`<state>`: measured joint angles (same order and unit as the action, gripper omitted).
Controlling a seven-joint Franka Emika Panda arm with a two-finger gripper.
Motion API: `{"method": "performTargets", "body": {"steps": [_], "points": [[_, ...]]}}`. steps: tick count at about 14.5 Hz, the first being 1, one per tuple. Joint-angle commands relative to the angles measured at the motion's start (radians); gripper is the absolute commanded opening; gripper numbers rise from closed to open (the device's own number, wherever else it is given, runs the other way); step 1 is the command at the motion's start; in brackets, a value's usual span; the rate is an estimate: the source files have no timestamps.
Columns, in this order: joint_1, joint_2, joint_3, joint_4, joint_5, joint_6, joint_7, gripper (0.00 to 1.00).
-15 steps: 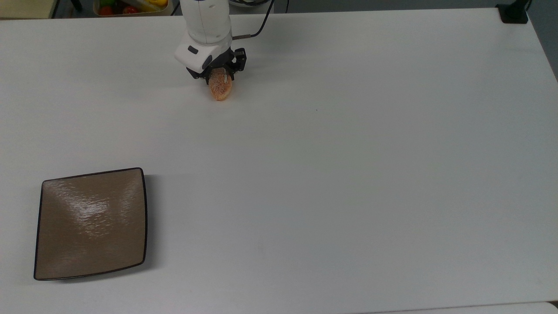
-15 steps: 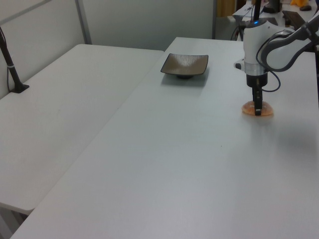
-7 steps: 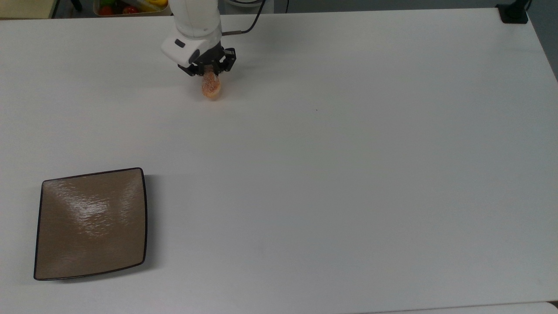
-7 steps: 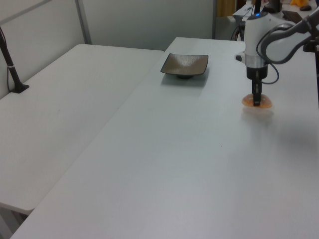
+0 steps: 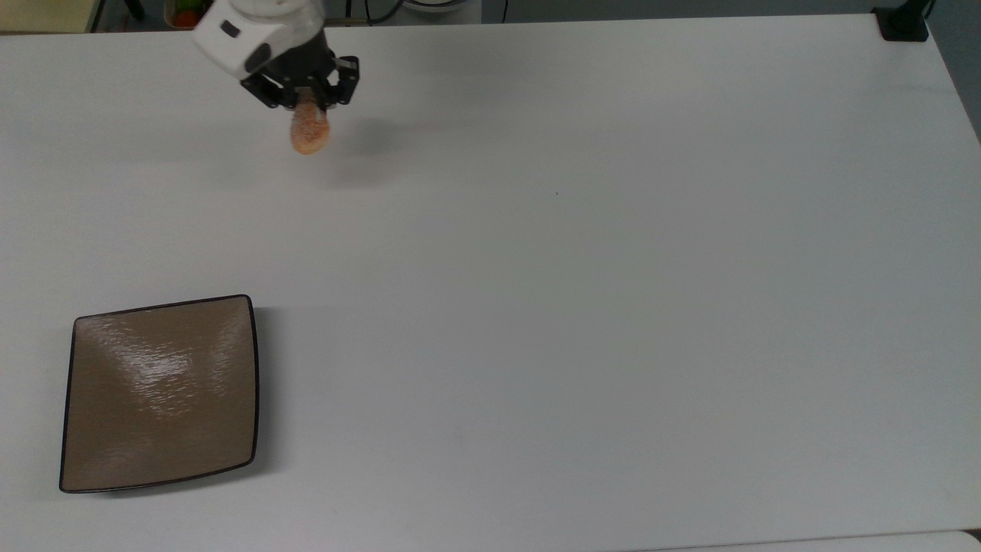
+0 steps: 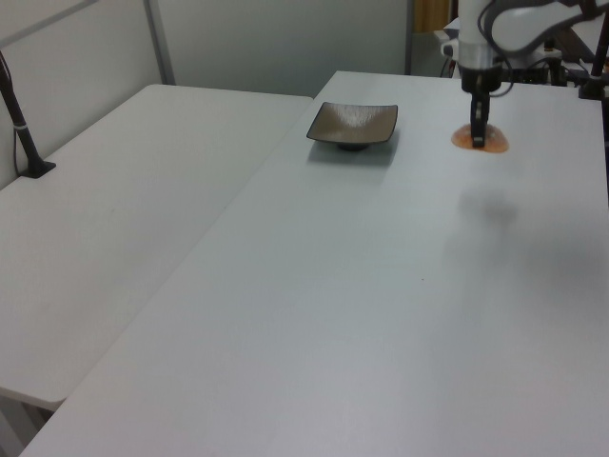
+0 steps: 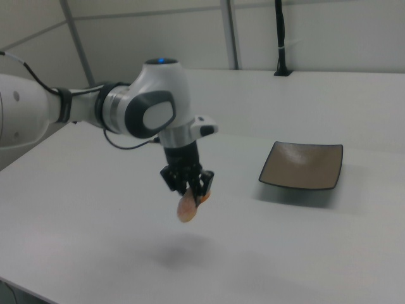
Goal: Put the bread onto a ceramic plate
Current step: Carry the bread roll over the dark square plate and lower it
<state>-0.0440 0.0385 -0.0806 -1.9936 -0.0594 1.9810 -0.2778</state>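
Observation:
My gripper point(image 5: 310, 106) is shut on the bread point(image 5: 310, 134), a small orange-brown oval loaf that hangs well above the white table point(image 5: 582, 291); its shadow lies on the tabletop below. The right view shows the bread point(image 7: 187, 206) dangling tilted from the gripper point(image 7: 190, 188), and the left view shows the bread point(image 6: 479, 142) held by the gripper point(image 6: 478, 133). The ceramic plate point(image 5: 159, 392), square, glossy and tan-brown with a dark rim, sits bare at the top view's lower left, far from the gripper. The plate point(image 6: 353, 123) point(image 7: 303, 165) also rests on the table in the left and right views.
A bin of coloured items point(image 5: 184, 14) stands beyond the table's far edge in the top view. A black post base point(image 5: 903, 23) sits at the top view's upper right corner. A second white table point(image 6: 114, 219) adjoins on the left view's left.
The gripper has lifted the bread off the table and carried it toward the top view's left and upward. The plate has not moved.

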Motion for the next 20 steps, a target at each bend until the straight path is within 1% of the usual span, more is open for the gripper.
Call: {"method": "performTargets", "body": {"steps": [1, 4, 6, 9, 10, 12, 14, 19, 20], "points": [[-0.048, 0.118, 0.001, 0.215, 0.001, -0.083, -0.037, 0.23], [-0.088, 0.170, 0.002, 0.300, 0.013, -0.087, -0.055, 0.23], [-0.111, 0.214, 0.004, 0.360, 0.027, -0.083, -0.138, 0.23], [-0.138, 0.285, 0.010, 0.452, 0.039, -0.073, -0.219, 0.24], [-0.143, 0.323, 0.010, 0.498, 0.049, -0.061, -0.251, 0.24], [-0.160, 0.360, 0.010, 0.532, 0.078, 0.019, -0.308, 0.24], [-0.168, 0.397, 0.010, 0.533, 0.124, 0.179, -0.384, 0.24], [-0.168, 0.471, 0.010, 0.538, 0.139, 0.434, -0.405, 0.24], [-0.166, 0.486, 0.012, 0.538, 0.154, 0.493, -0.402, 0.24]]}}
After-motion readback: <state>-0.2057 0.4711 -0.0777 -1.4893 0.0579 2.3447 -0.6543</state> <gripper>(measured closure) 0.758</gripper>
